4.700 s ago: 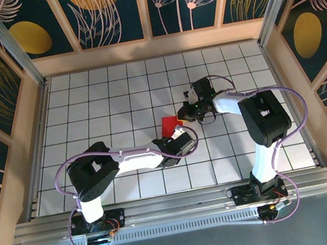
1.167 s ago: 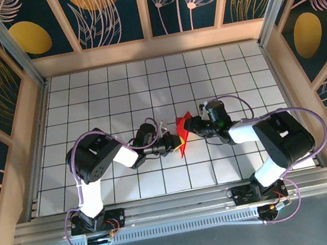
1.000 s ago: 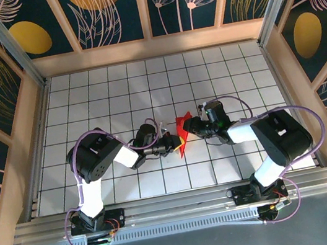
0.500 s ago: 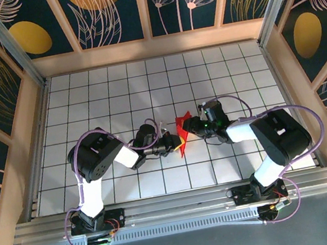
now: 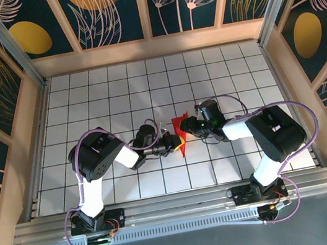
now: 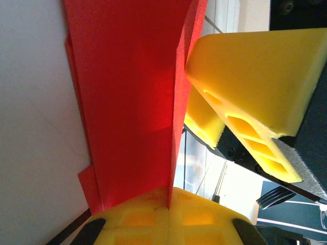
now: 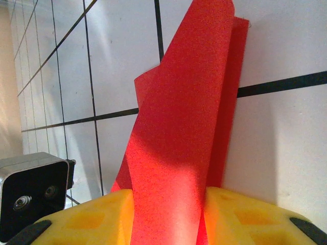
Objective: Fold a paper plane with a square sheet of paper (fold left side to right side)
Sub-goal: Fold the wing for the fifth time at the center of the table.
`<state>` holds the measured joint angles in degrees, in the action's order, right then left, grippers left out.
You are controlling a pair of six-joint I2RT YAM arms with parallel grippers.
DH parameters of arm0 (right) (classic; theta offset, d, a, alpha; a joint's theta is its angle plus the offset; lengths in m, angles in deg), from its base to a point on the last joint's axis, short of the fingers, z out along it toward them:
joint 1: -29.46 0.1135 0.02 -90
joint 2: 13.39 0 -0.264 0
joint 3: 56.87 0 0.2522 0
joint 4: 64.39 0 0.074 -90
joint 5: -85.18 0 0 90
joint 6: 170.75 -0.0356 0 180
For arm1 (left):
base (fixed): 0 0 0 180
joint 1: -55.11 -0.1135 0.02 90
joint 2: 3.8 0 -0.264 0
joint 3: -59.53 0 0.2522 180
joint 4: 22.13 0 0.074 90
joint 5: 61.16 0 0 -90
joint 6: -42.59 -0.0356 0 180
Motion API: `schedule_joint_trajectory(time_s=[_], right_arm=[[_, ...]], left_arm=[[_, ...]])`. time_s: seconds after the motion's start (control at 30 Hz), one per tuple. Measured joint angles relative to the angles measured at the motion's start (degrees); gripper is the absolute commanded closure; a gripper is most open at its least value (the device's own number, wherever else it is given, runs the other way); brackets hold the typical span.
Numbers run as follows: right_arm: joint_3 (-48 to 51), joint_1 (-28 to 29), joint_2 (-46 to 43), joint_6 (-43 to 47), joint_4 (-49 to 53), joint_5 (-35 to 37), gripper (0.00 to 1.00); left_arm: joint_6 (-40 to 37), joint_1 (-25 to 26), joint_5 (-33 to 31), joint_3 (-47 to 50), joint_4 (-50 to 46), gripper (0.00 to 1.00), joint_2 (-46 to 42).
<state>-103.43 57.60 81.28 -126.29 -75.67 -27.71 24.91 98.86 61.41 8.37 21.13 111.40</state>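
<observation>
Over the middle of the table point(image 5: 114, 93), the square sheet of paper point(image 5: 182, 149) stands on edge, creased into a narrow strip. The left gripper point(image 5: 175, 142) pinches it tight. The right gripper point(image 5: 188, 129) straddles it part-open, grip unclear. The near end tapers to a pointed nose; the wings look unmade.

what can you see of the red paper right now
The red paper is thin, plain, matte and bright red. It is folded lengthwise into a narrow layered strip with a sharp crease and offset edges. It stands on edge over the white grid table, between the two arms near the middle. The left gripper is shut on one end. The right gripper has its yellow pads either side of the other end; whether they press it is unclear.
</observation>
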Motion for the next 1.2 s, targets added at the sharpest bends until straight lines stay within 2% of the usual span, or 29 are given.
schedule_joint_trajectory(time_s=[0.13,0.43,0.67,1.0,1.1,1.2], right_arm=[[-0.9,0.04,0.39,0.02,1.33,-0.02,0.59],[-3.5,0.37,1.03,0.63,6.08,0.61,0.6],[-3.5,0.46,1.03,0.66,6.1,0.81,0.6],[-3.5,0.48,1.03,0.66,6.16,0.87,0.6],[-3.5,0.48,1.03,0.66,6.19,0.9,0.6],[-3.56,0.48,1.03,0.59,6.32,1.05,0.6]], left_arm=[[0.04,0.0,0.0,0.02,0.26,0.97,0.17],[0.11,-0.11,0.09,0.66,0.61,0.77,-0.02],[-2.38,-2.99,-0.26,2.05,-3.52,0.64,-5.51],[-5.35,-4.63,-0.42,-1.7,-9.73,0.61,-5.2],[-6.19,-4.66,-0.42,-3.82,-11.21,0.65,-3.93],[-7.34,-4.66,-0.02,-5.2,-12.83,0.73,-3.3]])
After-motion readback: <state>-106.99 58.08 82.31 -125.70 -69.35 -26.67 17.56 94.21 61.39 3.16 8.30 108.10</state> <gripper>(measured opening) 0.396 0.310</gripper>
